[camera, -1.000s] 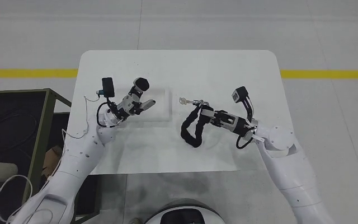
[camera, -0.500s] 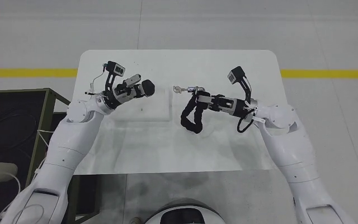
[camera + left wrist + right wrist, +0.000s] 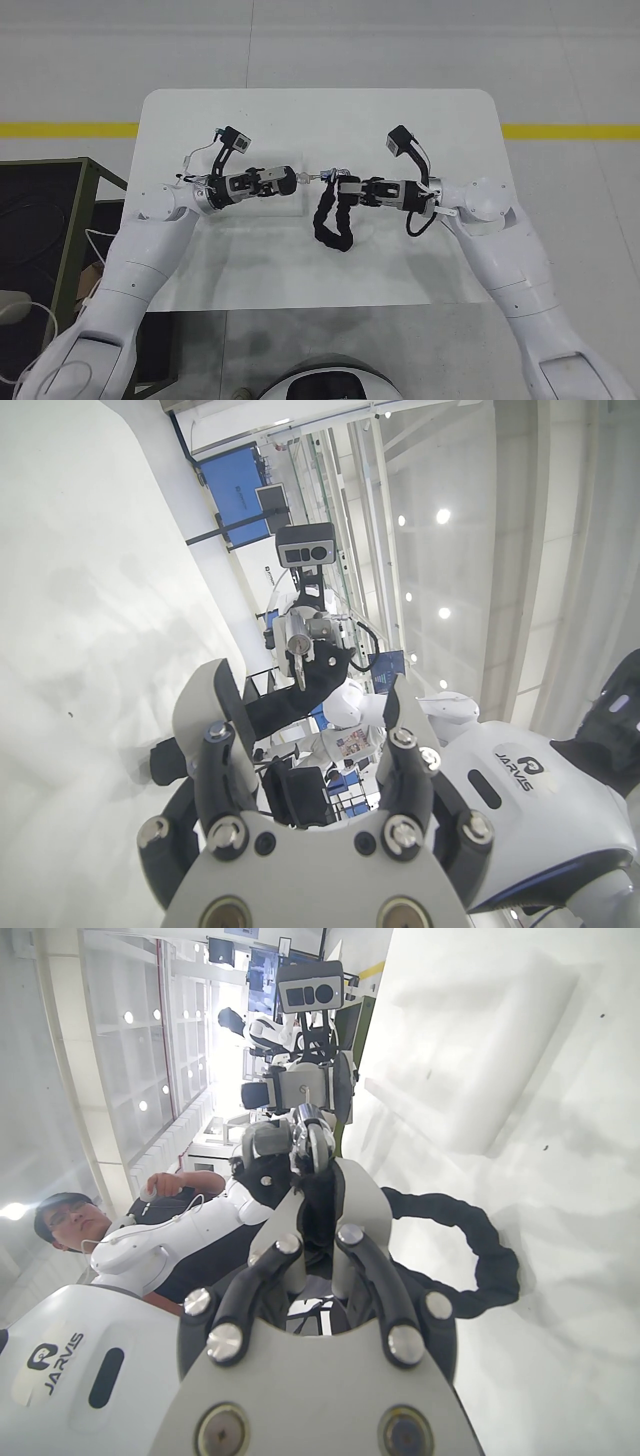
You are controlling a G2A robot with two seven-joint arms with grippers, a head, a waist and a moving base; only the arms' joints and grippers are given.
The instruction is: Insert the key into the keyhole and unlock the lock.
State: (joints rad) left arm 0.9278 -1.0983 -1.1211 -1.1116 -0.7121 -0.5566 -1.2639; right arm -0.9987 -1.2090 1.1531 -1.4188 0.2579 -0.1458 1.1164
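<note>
Much of the lock [image 3: 311, 1134] hides inside my right gripper [image 3: 320, 1188], clamped on it — its metal head points lengthwise toward my left gripper [image 3: 310, 687], fingers spread wide.

The right claw [image 3: 312, 1188] pinched the lock [image 3: 311, 1135] tight by its black cloth neck. From the lock, a black loop [image 3: 482, 1258] curled over the white tabletop [image 3: 550, 1368]. Past the lock lay a white block [image 3: 480, 1053], and the left claw [image 3: 300, 1090] faced the lock with fingers [image 3: 344, 1083] apart.
</note>
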